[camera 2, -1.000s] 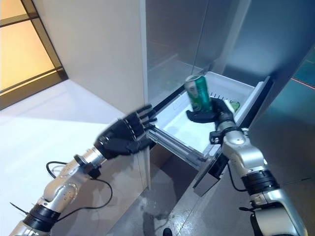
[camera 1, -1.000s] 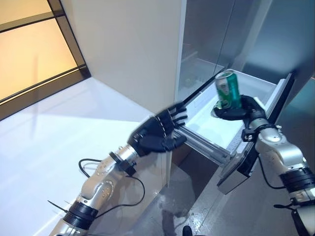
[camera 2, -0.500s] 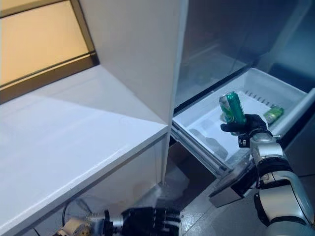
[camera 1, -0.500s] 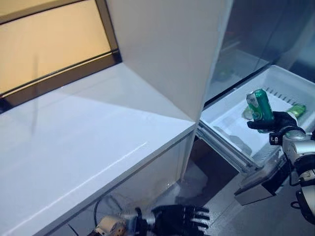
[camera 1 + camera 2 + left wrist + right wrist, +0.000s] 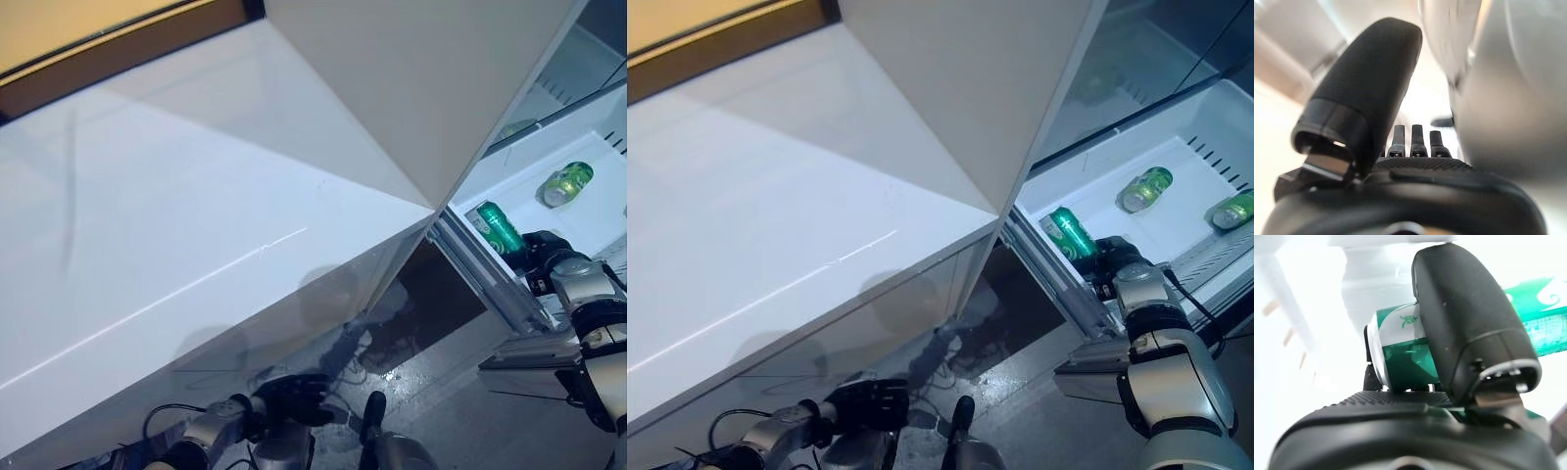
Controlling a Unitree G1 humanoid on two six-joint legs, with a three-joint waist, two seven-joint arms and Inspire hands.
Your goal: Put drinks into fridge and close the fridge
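My right hand (image 5: 1114, 259) is shut on a green can (image 5: 1073, 233). It holds the can tilted over, low at the near left corner of the open white fridge drawer (image 5: 1097, 186). In the right wrist view the thumb (image 5: 1469, 328) lies across the can (image 5: 1400, 352). Other green cans (image 5: 1143, 188) lie on their sides on the drawer floor, farther in. My left hand (image 5: 294, 397) hangs low near the floor in front of the counter, empty, its fingers (image 5: 1413, 142) relaxed.
A white counter (image 5: 147, 196) runs along the left, with the tall pale fridge cabinet (image 5: 421, 88) rising behind it. The drawer's metal rail (image 5: 480, 269) and its front panel (image 5: 534, 372) jut out at lower right over the grey floor.
The camera has tipped down and left. My right hand has lowered the can from upright above the drawer to tilted low inside it. My left hand has dropped from the drawer edge to near the floor.
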